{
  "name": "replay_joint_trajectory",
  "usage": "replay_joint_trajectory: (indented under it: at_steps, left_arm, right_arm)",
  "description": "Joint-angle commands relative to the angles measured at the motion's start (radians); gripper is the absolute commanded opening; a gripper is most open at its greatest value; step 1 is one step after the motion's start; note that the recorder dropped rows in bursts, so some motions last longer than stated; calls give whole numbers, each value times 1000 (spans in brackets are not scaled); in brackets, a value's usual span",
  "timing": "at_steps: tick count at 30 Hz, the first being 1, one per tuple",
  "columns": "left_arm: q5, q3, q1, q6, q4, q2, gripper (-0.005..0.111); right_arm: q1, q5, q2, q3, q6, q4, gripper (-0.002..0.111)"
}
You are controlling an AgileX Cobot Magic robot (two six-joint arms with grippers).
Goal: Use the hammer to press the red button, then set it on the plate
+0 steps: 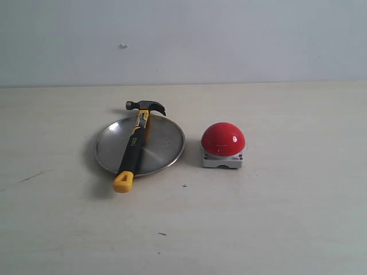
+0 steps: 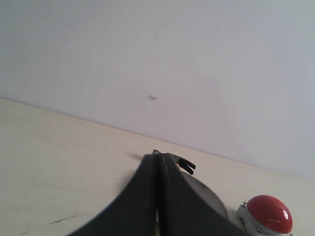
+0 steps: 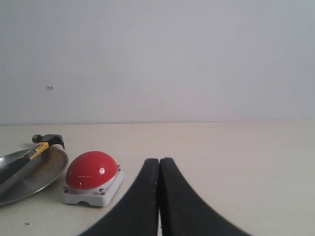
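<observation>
The hammer (image 1: pixel 136 142) lies across the silver plate (image 1: pixel 166 143), its dark head past the far rim and its yellow butt end over the near rim. To the plate's right sits the red button (image 1: pixel 223 139) on its grey-white base. Neither gripper shows in the exterior view. My left gripper (image 2: pixel 158 158) is shut with nothing in it; past its fingers I see the hammer's claw (image 2: pixel 186 165), the plate (image 2: pixel 206 194) and the red button (image 2: pixel 268 213). My right gripper (image 3: pixel 159 161) is shut and empty, apart from the red button (image 3: pixel 91 170), plate (image 3: pixel 42 177) and hammer (image 3: pixel 42 143).
The objects rest on a pale wooden table (image 1: pixel 275 217) that runs back to a plain white wall (image 1: pixel 229 40). A few small dark marks (image 1: pixel 184 185) dot the tabletop near the plate.
</observation>
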State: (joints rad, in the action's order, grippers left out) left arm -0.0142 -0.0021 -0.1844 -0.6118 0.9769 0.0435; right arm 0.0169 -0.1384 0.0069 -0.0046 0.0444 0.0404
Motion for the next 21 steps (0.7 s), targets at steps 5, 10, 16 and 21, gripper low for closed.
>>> replay_joint_trajectory:
  at_steps: [5,10,16,21]
  left_arm:
    - [2,2,0,-3,-3,-6,0]
    - [2,2,0,-3,-3,-6,0]
    - [2,2,0,-3,-3,-6,0]
    - [2,2,0,-3,-3,-6,0]
  right_arm:
    - [-5,-14,-7,5,12,-13,0]
    - [-5,-14,-7,5,10,-13,0]
    - [-5,-14,-7,5,10,-13,0]
    - [-5,-14,-7,5,8,-13,0]
